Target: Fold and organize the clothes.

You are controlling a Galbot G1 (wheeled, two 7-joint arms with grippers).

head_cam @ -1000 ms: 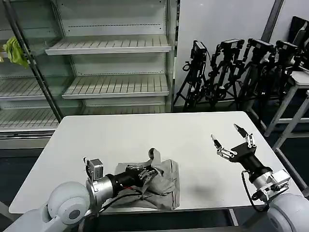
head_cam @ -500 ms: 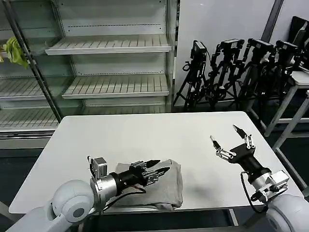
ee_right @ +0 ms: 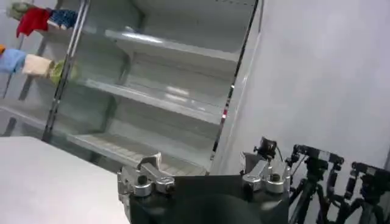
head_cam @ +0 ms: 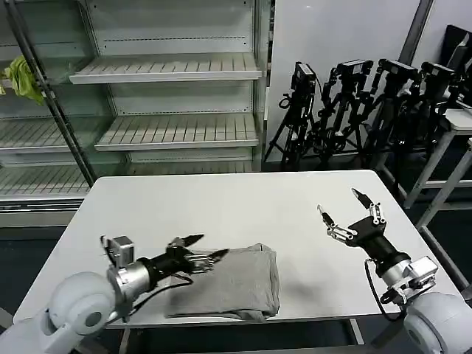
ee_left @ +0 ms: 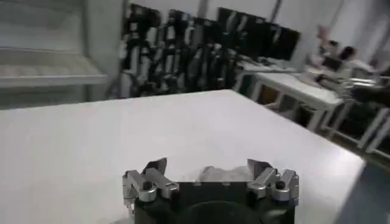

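Note:
A light grey shirt (head_cam: 236,284) lies folded into a flat rectangle near the front edge of the white table (head_cam: 221,206). My left gripper (head_cam: 205,248) hovers open above the left part of the shirt, holding nothing. A small bit of the grey shirt (ee_left: 216,174) peeks between the open left gripper (ee_left: 207,167) fingers in the left wrist view. My right gripper (head_cam: 343,206) stands open and raised over the table's right side, well clear of the shirt. In the right wrist view the right gripper (ee_right: 201,164) points up at the shelves with nothing in it.
Shelving (head_cam: 169,70) stands behind the table, with a yellow-green cloth (head_cam: 22,77) hanging at its far left. Camera tripods (head_cam: 369,103) cluster at the back right. Folded coloured cloths (ee_right: 30,36) sit on a shelf. Another table (head_cam: 461,122) stands at the right.
The left gripper let go of the shirt, opened and drew back to the left. The shirt went from bunched to lying flat and folded. The right gripper barely shifted.

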